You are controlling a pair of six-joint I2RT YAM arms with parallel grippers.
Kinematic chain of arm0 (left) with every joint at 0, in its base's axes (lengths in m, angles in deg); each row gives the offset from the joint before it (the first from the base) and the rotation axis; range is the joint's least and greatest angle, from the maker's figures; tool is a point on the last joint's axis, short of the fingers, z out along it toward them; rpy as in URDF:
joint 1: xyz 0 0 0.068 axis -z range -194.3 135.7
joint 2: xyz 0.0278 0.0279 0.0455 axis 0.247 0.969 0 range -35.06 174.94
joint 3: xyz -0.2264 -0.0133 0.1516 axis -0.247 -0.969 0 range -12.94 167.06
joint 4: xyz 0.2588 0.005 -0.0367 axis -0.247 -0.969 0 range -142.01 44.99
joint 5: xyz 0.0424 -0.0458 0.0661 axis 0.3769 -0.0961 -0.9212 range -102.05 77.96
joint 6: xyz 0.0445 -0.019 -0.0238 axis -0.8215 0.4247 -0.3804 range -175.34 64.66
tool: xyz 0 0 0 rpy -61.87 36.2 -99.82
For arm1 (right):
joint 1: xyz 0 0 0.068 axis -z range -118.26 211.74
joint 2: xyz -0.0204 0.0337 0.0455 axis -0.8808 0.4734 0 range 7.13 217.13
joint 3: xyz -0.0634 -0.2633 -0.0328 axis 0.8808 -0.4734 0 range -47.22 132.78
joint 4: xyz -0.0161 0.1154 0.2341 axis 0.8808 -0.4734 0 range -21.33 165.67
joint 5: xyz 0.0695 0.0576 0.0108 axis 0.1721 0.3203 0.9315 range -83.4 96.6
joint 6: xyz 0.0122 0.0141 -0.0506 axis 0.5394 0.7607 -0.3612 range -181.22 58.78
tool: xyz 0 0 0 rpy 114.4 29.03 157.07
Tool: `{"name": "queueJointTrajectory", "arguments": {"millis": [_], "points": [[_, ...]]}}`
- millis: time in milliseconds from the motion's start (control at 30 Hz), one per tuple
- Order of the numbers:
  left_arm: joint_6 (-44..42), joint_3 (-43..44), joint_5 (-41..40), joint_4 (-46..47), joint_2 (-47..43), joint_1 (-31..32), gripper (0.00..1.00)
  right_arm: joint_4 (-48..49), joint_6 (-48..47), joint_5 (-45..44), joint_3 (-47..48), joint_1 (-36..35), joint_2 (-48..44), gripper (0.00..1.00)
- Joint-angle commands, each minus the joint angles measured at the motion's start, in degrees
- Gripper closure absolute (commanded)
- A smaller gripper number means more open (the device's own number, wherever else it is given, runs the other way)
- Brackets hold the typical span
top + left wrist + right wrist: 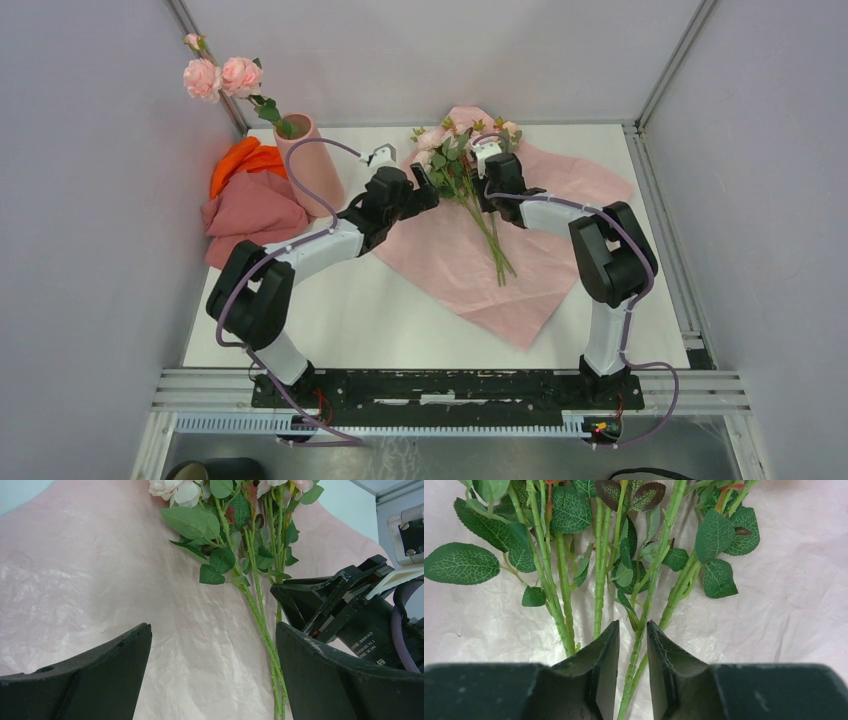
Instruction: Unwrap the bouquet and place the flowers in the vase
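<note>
While one rose sprig [222, 77] stands in the vase [312, 160] at the far left of the bench [330, 310], the other flowers [470, 190] lie loose on the opened pink sheet [470, 275], so unwrapping looks done. Your left gripper [212, 635] gapes empty beside them. Your right gripper [633, 630] brackets one stem [629, 675] narrowly; you cannot tell whether it pinches. Most flowers are left to move.

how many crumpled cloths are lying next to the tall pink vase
2: an orange crumpled cloth at the back left, and a salmon-pink crumpled cloth touching it on the near side, both left of the pale-pink cylindrical vase. Another could be hidden under them.
</note>
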Motion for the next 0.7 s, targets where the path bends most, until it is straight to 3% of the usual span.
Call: {"name": "queueJointTrajectory", "arguments": {"millis": [0,100,200,400,500,667], "points": [[0.13,2.26,0.48,2.56,0.60,-0.14,0.02,1.92,0.46,0.35,0.34,0.47,1.10,0.73],[0.04,2.37,0.73,2.53,0.77,-0.09,0.02,1.90,0.60,0.71,0.43,0.50,1.65,0.75],[0.12,2.46,1.18,2.68,1.12,-0.04,0.02,1.77,0.48,0.52,0.54,0.76,2.04,0.68],[0.30,2.46,1.72,2.85,1.56,-0.12,0.02,1.72,0.57,1.33,0.45,1.08,2.56,0.80],[0.34,2.46,1.83,2.90,1.57,-0.10,0.02,1.51,0.53,1.45,0.37,1.10,2.15,1.00],[0.30,2.25,2.27,3.44,1.45,-0.12,0.02,2.73,0.83,2.54,-1.53,1.10,-1.84,1.00]]}}
